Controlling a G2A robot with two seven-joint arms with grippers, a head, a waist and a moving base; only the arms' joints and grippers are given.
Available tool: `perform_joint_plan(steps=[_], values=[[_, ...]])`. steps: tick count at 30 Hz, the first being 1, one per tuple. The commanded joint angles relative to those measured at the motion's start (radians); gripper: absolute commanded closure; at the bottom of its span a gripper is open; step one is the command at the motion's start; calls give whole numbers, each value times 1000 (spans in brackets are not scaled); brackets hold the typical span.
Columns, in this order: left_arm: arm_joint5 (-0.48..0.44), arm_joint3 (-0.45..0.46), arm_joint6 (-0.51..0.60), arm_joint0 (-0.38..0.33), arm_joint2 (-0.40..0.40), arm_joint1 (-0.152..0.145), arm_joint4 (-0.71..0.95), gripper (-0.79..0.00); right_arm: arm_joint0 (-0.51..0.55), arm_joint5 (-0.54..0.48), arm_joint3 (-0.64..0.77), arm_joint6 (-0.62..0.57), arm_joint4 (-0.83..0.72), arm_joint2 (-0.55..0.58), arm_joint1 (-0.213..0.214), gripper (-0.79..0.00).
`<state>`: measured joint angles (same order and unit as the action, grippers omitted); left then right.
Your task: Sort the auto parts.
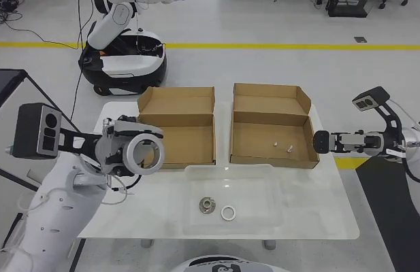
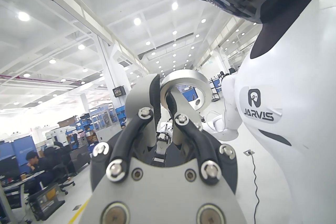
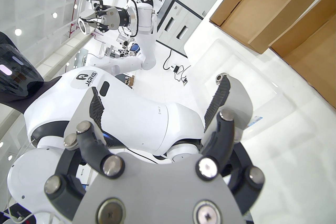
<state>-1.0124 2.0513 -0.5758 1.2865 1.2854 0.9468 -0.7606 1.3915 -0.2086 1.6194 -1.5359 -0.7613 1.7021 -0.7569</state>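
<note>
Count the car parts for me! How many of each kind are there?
Big metal ring: 1
Grey round part: 1
White ring: 1
Small white pieces: 2
Total: 5

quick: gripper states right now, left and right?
Left gripper: closed on the metal ring, one finger inside it, one outside.
Right gripper: open, holding nothing.
</note>
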Motion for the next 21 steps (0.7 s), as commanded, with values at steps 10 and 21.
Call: perform_joint_plan(steps=[10,21], values=[[0,4,-36,9,-8,10,59,0,0,0,0,0,0,0,0,-785],[139,-9,145,-18,-26,17,78,0,0,0,0,0,0,0,0,-785]])
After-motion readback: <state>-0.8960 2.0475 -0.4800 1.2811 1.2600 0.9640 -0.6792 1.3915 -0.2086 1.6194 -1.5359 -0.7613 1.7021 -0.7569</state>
